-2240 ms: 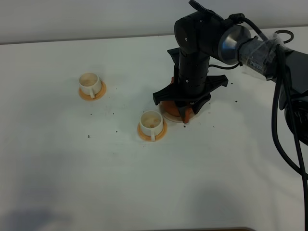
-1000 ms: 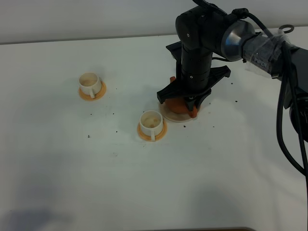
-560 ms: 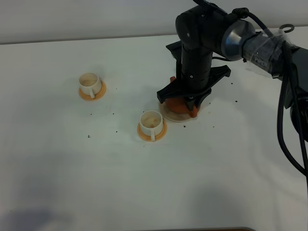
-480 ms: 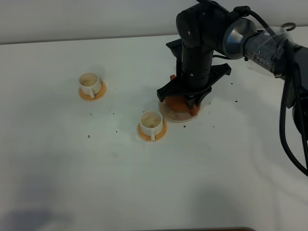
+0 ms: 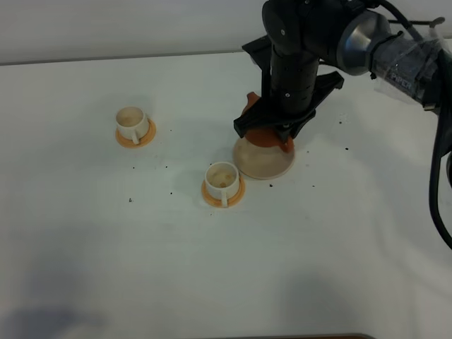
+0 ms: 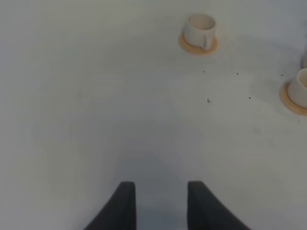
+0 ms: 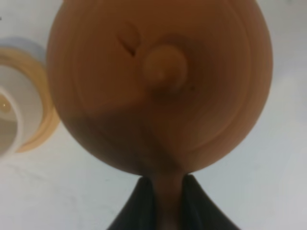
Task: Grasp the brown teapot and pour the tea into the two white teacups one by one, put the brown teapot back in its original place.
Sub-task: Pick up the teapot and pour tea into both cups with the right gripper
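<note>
The brown teapot (image 5: 265,135) hangs in my right gripper (image 5: 274,127), lifted just above the round beige trivet (image 5: 263,161). In the right wrist view the teapot (image 7: 158,91) fills the frame, and my right gripper (image 7: 163,187) is shut on its stubby handle. One white teacup (image 5: 223,179) on its orange-tan saucer stands just front-left of the trivet; it also shows at the edge of the right wrist view (image 7: 8,117). The other teacup (image 5: 131,123) stands far left. My left gripper (image 6: 158,203) is open and empty over bare table, well short of both cups (image 6: 200,29) (image 6: 301,86).
The white table (image 5: 141,247) carries small dark specks around the cups and trivet. The right arm's black body and cables (image 5: 395,56) fill the back right. The table's far edge meets a pale wall.
My right gripper has risen with the teapot, lifting it off the trivet, so the trivet's beige face now shows. The cups have not moved.
</note>
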Motion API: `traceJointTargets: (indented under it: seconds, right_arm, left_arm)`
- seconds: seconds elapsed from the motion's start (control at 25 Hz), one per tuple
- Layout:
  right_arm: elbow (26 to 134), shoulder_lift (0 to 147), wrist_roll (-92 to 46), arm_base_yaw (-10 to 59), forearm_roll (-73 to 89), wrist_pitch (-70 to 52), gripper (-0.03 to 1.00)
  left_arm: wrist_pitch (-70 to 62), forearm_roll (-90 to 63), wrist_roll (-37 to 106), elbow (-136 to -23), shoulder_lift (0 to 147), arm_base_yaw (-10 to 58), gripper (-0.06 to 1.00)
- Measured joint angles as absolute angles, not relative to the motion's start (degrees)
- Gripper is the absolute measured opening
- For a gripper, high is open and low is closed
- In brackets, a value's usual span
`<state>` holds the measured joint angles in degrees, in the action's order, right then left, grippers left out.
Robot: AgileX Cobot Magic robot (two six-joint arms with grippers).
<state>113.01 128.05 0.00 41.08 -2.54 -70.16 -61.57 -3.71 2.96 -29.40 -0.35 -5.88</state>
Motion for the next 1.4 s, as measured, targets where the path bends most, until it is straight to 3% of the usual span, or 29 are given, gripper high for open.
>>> traceJointTargets:
  seconds: [0.88, 1.4]
  right_arm:
    - [134.37, 138.82, -16.59, 47.29, -5.09, -70.47, 0.09]
    - [136.91, 144.03, -22.76, 50.45, -10.8, -60.58, 0.09]
  left_arm:
    - [-61.57, -3.71, 2.96, -29.4, -0.35, -5.88, 0.27]
    - [-61.57, -3.71, 2.96, -29.4, -0.35, -5.88, 0.27]
